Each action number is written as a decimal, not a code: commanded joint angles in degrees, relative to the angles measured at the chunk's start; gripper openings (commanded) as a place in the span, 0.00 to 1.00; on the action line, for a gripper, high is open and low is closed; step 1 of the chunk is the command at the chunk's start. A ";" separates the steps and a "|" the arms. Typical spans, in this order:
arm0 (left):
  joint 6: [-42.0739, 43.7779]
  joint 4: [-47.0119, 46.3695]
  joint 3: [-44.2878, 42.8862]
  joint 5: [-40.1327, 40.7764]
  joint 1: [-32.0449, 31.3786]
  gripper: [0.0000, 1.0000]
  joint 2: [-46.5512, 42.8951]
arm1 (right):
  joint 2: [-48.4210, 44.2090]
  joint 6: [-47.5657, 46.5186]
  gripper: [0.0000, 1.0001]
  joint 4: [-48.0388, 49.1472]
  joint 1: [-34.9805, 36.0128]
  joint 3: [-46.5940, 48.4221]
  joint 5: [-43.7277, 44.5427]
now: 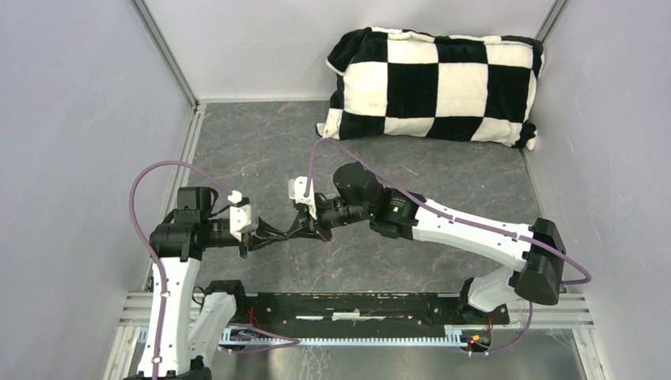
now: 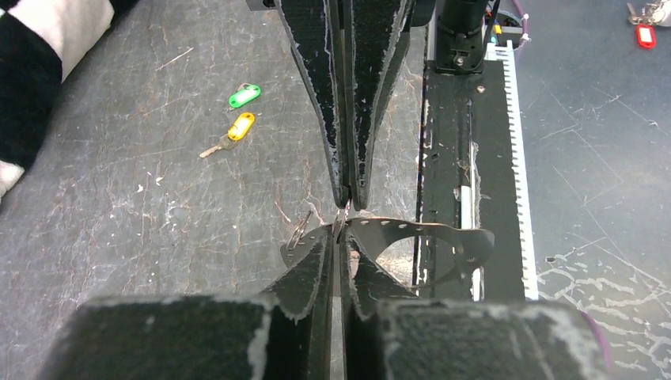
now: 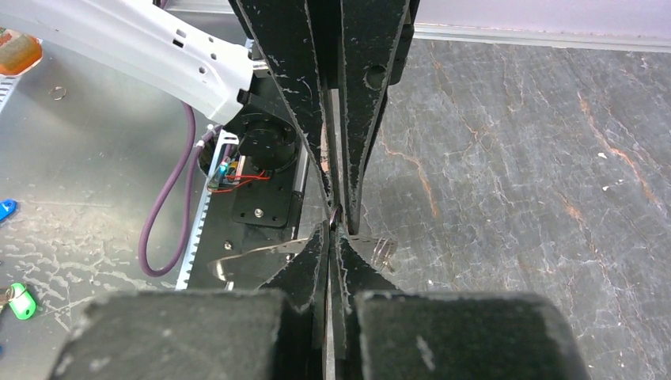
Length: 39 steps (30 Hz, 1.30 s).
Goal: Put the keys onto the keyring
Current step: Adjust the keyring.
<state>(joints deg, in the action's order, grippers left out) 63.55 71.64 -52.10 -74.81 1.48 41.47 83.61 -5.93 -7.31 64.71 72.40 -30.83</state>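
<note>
Your left tool (image 2: 342, 237) is pressed together, tip to tip with the right tool (image 3: 332, 231), which is pressed together too, above the grey worktop (image 2: 158, 222). Both pinch the keyring (image 2: 443, 229) where their tips meet. You have both keys lying on the worktop, well apart from the keyring: the green key (image 2: 244, 96) just beside the yellow key (image 2: 240, 125).
</note>
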 commanded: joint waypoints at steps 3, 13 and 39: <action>3.57 -0.73 0.30 -1.48 -0.43 0.15 -0.86 | 0.70 1.09 0.01 5.25 -0.02 2.51 -0.90; 5.74 -0.76 0.46 -1.35 -0.49 0.05 -1.22 | 0.95 1.28 0.01 5.27 -0.02 2.15 -1.08; -12.46 -13.71 3.19 0.80 -0.42 0.02 -5.32 | -5.59 2.42 0.53 4.36 -4.09 0.36 5.77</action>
<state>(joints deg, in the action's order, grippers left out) 55.48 60.27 -48.36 -73.32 1.15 35.90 82.67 -3.62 -4.38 62.41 72.40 -27.75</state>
